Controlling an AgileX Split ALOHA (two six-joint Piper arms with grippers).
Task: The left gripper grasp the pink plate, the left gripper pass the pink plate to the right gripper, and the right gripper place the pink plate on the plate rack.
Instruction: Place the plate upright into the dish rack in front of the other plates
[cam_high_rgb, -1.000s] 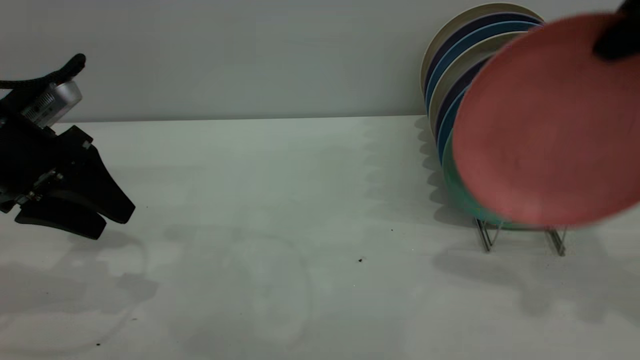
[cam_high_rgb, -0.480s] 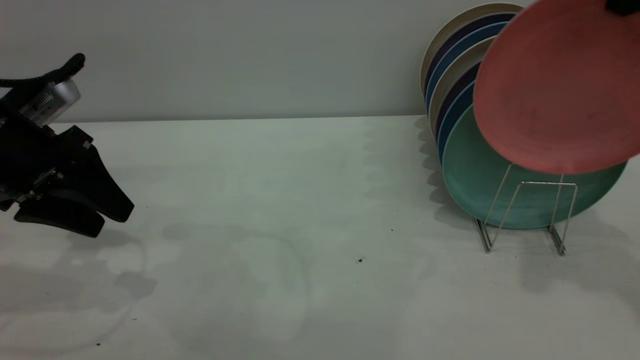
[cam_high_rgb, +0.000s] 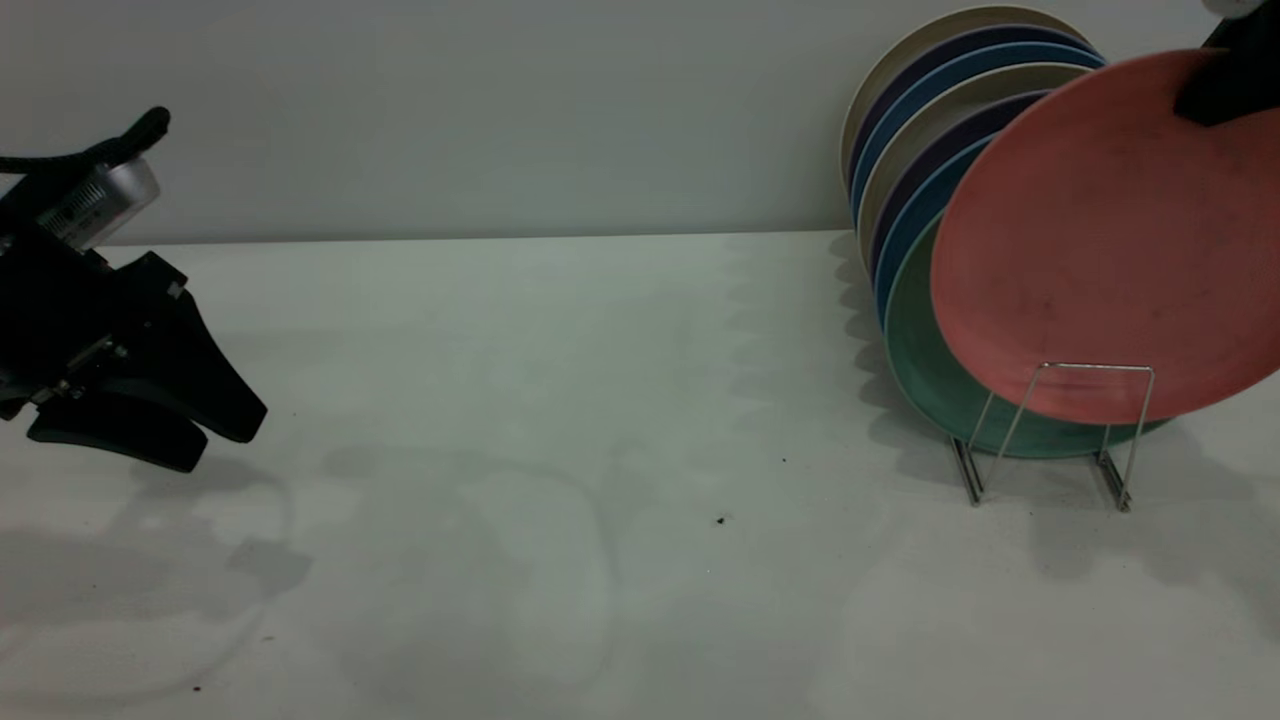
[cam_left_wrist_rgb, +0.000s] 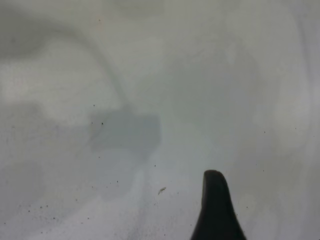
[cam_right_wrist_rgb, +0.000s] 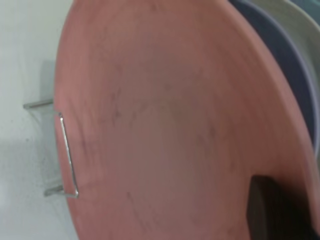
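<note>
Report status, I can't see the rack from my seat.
Right gripper shut on pink plate, lower edge behind front loop of plate rack. Left gripper parked far left, open. Teal plate directly behind.

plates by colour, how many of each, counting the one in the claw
pink: 1, the pink plate held by the right claw behind the front loop of the rack
teal: 1
cream: 2
dark navy: 2
blue: 2
total: 8
</note>
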